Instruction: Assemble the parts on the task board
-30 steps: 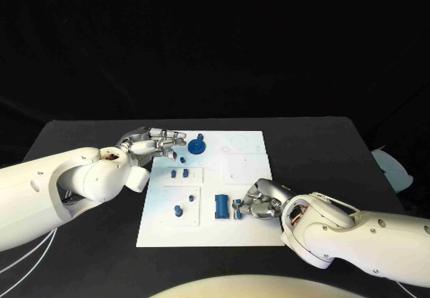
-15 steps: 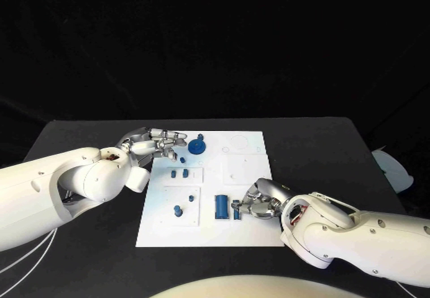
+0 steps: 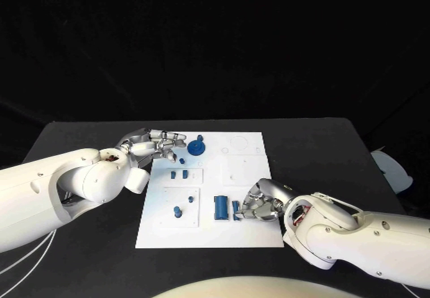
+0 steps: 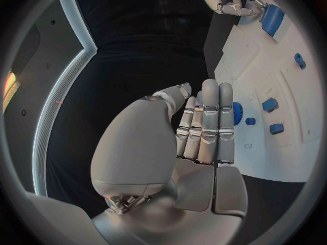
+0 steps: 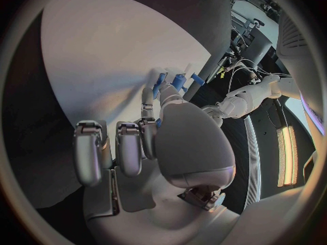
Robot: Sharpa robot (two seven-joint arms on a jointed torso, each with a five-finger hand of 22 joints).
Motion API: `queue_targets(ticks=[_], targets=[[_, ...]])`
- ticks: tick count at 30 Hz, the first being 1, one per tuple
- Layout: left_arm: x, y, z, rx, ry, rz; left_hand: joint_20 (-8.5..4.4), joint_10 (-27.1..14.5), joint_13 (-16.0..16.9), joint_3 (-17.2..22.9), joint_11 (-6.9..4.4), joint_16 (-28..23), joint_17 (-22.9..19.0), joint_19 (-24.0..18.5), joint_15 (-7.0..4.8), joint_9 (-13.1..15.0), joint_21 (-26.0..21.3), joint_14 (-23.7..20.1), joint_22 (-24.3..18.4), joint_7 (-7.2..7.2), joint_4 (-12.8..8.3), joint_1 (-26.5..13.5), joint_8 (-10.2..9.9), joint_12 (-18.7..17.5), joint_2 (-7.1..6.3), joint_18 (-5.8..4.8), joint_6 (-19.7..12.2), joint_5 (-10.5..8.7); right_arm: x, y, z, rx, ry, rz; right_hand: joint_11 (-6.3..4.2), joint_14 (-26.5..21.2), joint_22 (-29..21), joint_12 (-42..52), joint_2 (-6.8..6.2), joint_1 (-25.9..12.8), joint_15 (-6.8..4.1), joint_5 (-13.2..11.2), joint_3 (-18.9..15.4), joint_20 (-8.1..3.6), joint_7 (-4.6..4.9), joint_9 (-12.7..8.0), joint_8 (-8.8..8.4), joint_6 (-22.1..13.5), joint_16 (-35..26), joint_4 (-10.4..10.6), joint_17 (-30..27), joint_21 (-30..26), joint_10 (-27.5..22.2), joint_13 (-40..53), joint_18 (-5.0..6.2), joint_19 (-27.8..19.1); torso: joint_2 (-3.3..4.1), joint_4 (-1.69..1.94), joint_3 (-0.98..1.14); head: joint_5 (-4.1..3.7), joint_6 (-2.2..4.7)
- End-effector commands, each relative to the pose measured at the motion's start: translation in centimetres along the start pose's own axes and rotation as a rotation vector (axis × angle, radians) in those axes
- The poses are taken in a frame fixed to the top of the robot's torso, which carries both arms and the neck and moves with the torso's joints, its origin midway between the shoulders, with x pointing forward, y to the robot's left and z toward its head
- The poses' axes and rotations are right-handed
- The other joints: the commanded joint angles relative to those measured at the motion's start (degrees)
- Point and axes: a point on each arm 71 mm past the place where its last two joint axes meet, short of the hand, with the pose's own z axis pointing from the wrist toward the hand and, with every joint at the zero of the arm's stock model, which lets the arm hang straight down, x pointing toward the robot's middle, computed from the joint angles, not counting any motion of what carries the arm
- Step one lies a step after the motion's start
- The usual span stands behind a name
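Right hand [image 3: 256, 203] pinches a small blue part [image 3: 237, 207] just beside the blue cylinder [image 3: 220, 207] on the task board [image 3: 251, 236]; left hand [image 3: 154, 144] hovers released, fingers straight, beside the blue disc [image 3: 196, 147].

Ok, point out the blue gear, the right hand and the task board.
blue gear [image 3: 196, 147]: head view, centre of its round face.
right hand [image 3: 258, 203]: head view, middle of the silver hand.
task board [image 3: 247, 167]: head view, bare white surface right of the small parts.

Task board [image 3: 247, 233] mid-table [image 3: 81, 133], left robot hand [image 3: 154, 144] at its far-left corner, right robot hand [image 3: 258, 202] on its near-right.
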Motion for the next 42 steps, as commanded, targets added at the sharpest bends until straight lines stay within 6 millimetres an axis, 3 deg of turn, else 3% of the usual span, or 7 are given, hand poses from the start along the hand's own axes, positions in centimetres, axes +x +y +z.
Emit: queue_targets(ticks=[1,12,21,26,31,36,42], targets=[[0.2,-0.1,0.0,0.006,0.020,0.003,0.27,-0.4,0.0,-0.2,0.12,-0.1,-0.1,0.1,-0.04,-0.1,-0.3,0.1,-0.1,-0.02,0.1,0.0,0.2,0.2,0.46,0.80,-0.3,0.13,0.1,0.3,0.0,-0.041,0.008,-0.066,-0.39,5.0,13.9,-0.2,0.14,1.2,-0.34,-1.3,0.0,-0.53,-0.11,0.0,0.24,-0.3,0.2,-0.4,10.6,-0.2,1.7,7.3,-0.81,4.2,0.05,0.04,0.02,-0.03,-0.05],[0.2,-0.1,0.1,0.006,0.021,0.003,0.27,-0.4,0.0,-0.2,0.12,-0.1,-0.1,0.1,-0.04,-0.1,-0.3,0.1,-0.1,-0.02,0.1,0.0,0.2,0.2,0.46,0.80,-0.3,0.13,0.0,0.5,0.2,-0.042,-0.009,-0.083,-0.38,5.1,14.0,0.4,0.78,0.4,-0.32,-0.6,-0.3,-0.50,-0.09,0.0,0.40,-0.1,0.3,0.6,10.8,0.0,2.0,7.7,-0.87,4.3,0.01,0.06,-0.05,-0.17,-0.07],[0.2,-0.1,0.1,0.006,0.021,0.003,0.27,-0.4,0.0,-0.2,0.12,-0.1,-0.1,0.1,-0.04,-0.1,-0.3,0.1,-0.1,-0.02,0.1,0.0,0.2,0.2,0.46,0.80,-0.3,0.13,-0.5,0.8,-0.4,-0.073,-0.033,-0.046,-0.33,5.0,13.8,-0.1,0.24,-1.3,-0.30,3.8,-1.7,-0.49,-0.02,-0.1,0.55,-0.3,0.0,3.1,10.4,-0.6,1.8,7.5,-0.72,4.0,-0.13,0.03,-0.08,-0.11,0.37],[0.1,0.1,0.2,0.007,0.018,0.003,0.30,-0.5,0.0,-0.3,0.14,-0.1,-0.1,0.1,-0.01,-0.1,-0.3,0.1,-0.1,0.00,0.2,-0.1,0.2,0.3,0.54,0.79,-0.3,0.12,-2.2,1.3,-0.6,-0.143,-0.063,0.033,0.70,4.2,12.4,-7.3,-0.86,-1.5,0.40,4.7,-2.8,-0.09,1.33,-0.8,-1.04,-3.3,-1.9,4.1,7.0,-5.4,-1.2,3.1,0.26,2.0,-0.46,-0.07,-0.17,-0.23,1.07],[0.0,0.3,0.4,0.018,0.007,-0.006,0.39,-0.6,0.0,-0.5,0.14,-0.2,-0.2,0.0,0.07,-0.2,-0.5,-0.1,-0.2,-0.04,0.6,-0.7,0.4,0.7,0.47,0.76,-0.4,0.07,-4.7,1.4,0.1,-0.248,-0.085,0.174,2.96,-0.7,5.5,-29.1,-0.12,0.9,2.35,7.0,-3.3,1.63,3.84,-2.2,-3.87,-7.7,-13.6,3.7,-9.0,-27.7,-12.0,-10.8,4.41,-8.4,-1.34,-0.29,-0.48,-0.53,1.92],[-0.3,0.3,1.1,0.058,-0.004,-0.034,0.77,-0.9,0.1,-1.4,0.07,-2.0,-1.2,-1.5,0.34,-0.2,-2.3,-2.9,-1.0,-0.32,1.6,-1.8,0.9,1.6,0.22,0.67,-0.4,0.03,-7.3,0.5,2.1,-0.274,-0.096,0.374,4.37,-7.6,-5.2,-45.3,1.88,7.3,3.63,3.4,-1.6,3.02,5.26,-3.1,-5.43,-10.2,-32.1,2.0,-28.6,-54.3,-19.9,-23.5,8.47,-20.2,-2.61,-0.38,-1.05,-0.87,3.95],[-1.2,0.2,2.5,0.128,-0.050,-0.081,2.42,-0.6,-0.1,-3.8,-0.01,-12.1,-6.6,-7.2,1.28,-0.3,-10.1,-8.6,-5.3,-0.94,2.9,-2.6,2.2,3.0,0.66,0.21,-0.1,-0.06,-10.0,-1.8,5.5,-0.263,-0.130,0.599,6.57,-17.3,-12.7,-56.9,2.34,12.6,6.43,0.3,1.2,5.49,7.42,-4.7,-7.11,-11.3,-52.2,1.2,-42.2,-65.1,-23.9,-36.0,8.27,-26.9,-4.46,-0.78,-1.94,-0.57,6.34]])
